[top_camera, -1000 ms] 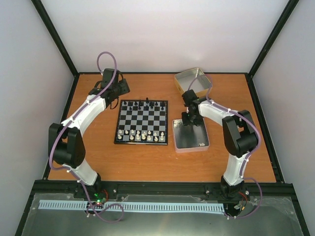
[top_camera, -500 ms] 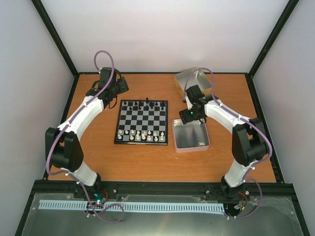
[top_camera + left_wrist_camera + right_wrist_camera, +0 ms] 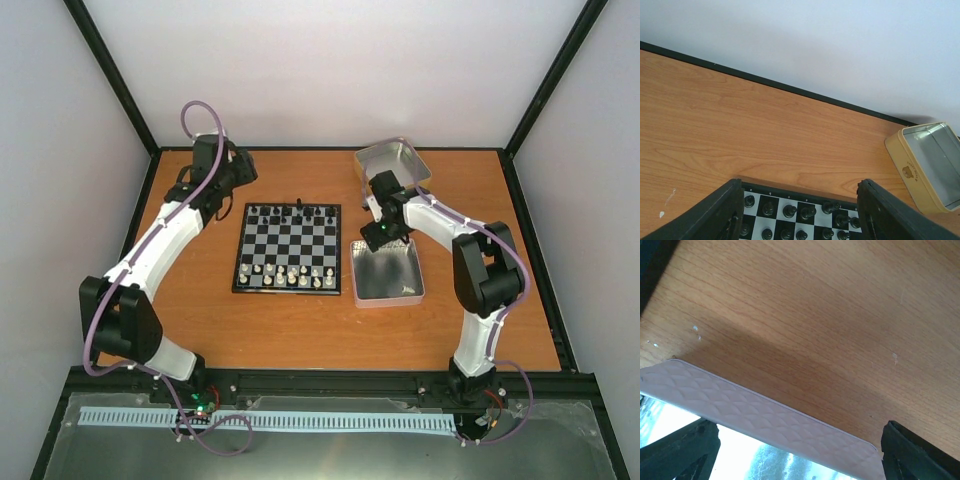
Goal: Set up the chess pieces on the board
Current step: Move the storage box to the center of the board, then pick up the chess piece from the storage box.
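Top external view: board (image 3: 290, 245) mid-frame; cream-white chess pieces (image 3: 292, 272) fill its lower two rows, with gaps left, I judge. My left jaws and right jaws stand open, empty.

1. The board (image 3: 288, 250) lies on the wooden table (image 3: 300, 330), between the two arms.
2. Cream-white chess pieces (image 3: 290, 275) stand along its two near rows, and black pieces (image 3: 292, 212) line its far edge.
3. The right gripper (image 3: 377, 238) hangs over the far rim of the near tin (image 3: 388, 278), just right of the board.
4. A second tin (image 3: 393, 160) sits behind it, near the table's far edge.
5. The left gripper (image 3: 245, 175) hovers beyond the board's far left corner.
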Robot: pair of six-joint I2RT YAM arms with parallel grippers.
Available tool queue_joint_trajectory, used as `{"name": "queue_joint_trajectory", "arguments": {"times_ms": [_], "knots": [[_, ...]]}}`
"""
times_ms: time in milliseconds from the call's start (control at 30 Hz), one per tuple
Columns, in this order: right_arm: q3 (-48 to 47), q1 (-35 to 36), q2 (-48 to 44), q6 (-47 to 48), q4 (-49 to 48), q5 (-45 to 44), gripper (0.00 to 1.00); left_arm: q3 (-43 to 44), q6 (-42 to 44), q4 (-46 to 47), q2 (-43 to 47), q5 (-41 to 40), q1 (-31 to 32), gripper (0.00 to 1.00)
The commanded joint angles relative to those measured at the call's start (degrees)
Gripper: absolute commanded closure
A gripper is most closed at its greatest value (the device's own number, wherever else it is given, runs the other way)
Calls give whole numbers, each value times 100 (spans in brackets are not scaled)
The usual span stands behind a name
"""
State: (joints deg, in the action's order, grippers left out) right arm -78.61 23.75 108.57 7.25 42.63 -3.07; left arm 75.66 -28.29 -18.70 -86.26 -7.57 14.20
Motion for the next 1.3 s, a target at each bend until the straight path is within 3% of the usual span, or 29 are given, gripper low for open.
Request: {"name": "queue_joint_trajectory", "arguments": {"times_ms": [0, 267, 467, 567, 767, 1133, 1267], "knots": [[103, -54, -154, 210, -218, -72, 12, -110, 188, 227, 269, -102, -48, 37], [47, -54, 171, 79, -77, -42, 18, -195, 222, 230, 402, -85, -49, 37], [-162, -84, 195, -570, 95, -564, 32, -262, 204, 263, 433, -20, -49, 37], [-307, -90, 153, -891, 223, -710, 23, -286, 201, 272, 431, 41, -49, 37], [-209, -74, -565, -1256, 372, -278, 18, -366, 188, 302, 442, 153, -49, 37], [1092, 244, -1622, -2739, 1350, 337, 38, -498, 156, 286, 464, 263, -49, 37], [1482, 244, -1563, -3165, 1348, 276, 39, -508, 178, 219, 406, 289, -49, 37]]}}
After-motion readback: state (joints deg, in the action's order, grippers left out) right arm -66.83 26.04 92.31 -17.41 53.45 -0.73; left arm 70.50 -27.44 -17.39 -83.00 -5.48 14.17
